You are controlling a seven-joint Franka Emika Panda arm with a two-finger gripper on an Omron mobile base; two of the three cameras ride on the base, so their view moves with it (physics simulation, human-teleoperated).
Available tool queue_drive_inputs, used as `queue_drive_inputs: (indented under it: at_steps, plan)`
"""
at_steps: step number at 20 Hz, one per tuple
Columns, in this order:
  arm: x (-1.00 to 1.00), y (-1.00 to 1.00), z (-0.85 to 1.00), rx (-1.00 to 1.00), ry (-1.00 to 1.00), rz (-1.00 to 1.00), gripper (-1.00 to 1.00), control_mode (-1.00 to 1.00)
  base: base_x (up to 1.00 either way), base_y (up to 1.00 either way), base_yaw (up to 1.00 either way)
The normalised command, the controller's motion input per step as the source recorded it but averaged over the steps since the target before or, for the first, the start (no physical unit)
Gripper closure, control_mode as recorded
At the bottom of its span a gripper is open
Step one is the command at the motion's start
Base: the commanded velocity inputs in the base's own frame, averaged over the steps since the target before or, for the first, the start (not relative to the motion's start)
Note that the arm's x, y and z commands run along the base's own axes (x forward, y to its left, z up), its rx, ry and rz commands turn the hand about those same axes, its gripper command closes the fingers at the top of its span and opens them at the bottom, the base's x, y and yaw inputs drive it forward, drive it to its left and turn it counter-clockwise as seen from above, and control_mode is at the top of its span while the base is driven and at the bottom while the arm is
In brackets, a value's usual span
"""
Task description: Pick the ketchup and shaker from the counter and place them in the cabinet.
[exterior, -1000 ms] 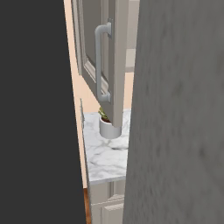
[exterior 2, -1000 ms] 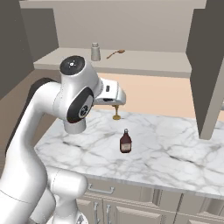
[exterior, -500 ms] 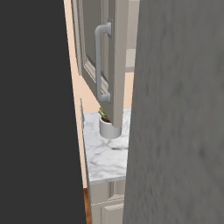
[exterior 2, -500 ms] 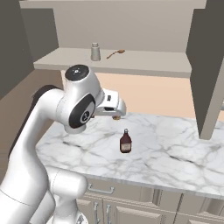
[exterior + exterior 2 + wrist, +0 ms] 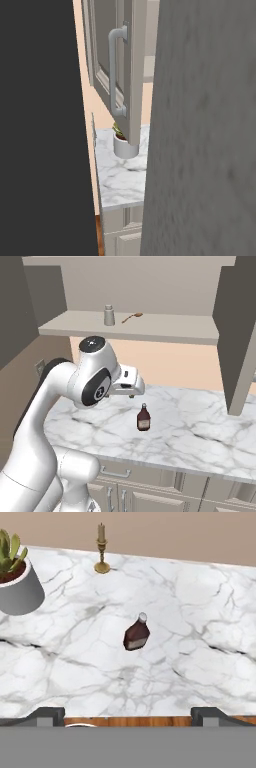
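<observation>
The ketchup (image 5: 143, 418) is a small dark red-brown bottle with a pale cap, upright in the middle of the white marble counter (image 5: 200, 426). From the hand view the ketchup (image 5: 136, 634) lies ahead of my gripper (image 5: 128, 714), well apart from it. The gripper is open, its dark fingertips (image 5: 46, 714) set wide with nothing between them. My hand (image 5: 128, 386) hovers above the counter, on the near side of the bottle. The grey shaker (image 5: 108, 315) stands on the open cabinet's shelf (image 5: 165, 328).
A spoon (image 5: 132, 317) lies on the shelf beside the shaker. A grey potted plant (image 5: 17, 587) and a brass candlestick (image 5: 102, 549) stand at the counter's back. An open cabinet door (image 5: 240, 331) hangs at the right, and another door with a handle (image 5: 116, 70) shows above the plant (image 5: 125, 147).
My hand has sunk lower towards the counter and the arm has swung a little right. The ketchup and shaker have not moved.
</observation>
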Motion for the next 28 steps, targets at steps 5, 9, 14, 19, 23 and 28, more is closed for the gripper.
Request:
queue_drive_inputs:
  at_steps: [5,9,14,19,23,28]
  plan:
    - [0.00,-0.10,-0.23,0.00,0.00,0.00,-1.00,-1.00,0.00,0.00,0.00]
    - [0.04,-0.06,-0.22,0.01,0.00,0.00,-1.00,-1.00,0.00,0.00,0.00]
    - [0.14,-0.01,-0.11,0.02,0.00,0.00,-1.00,-1.00,0.00,0.00,0.00]
    - [0.15,-0.01,-0.15,0.03,0.00,0.00,-1.00,-1.00,0.00,0.00,0.00]
    - [0.16,0.00,-0.15,0.02,0.00,0.00,-1.00,-1.00,0.00,0.00,0.00]
    - [0.19,0.00,-0.19,0.02,0.00,0.00,-1.00,-1.00,0.00,0.00,0.00]
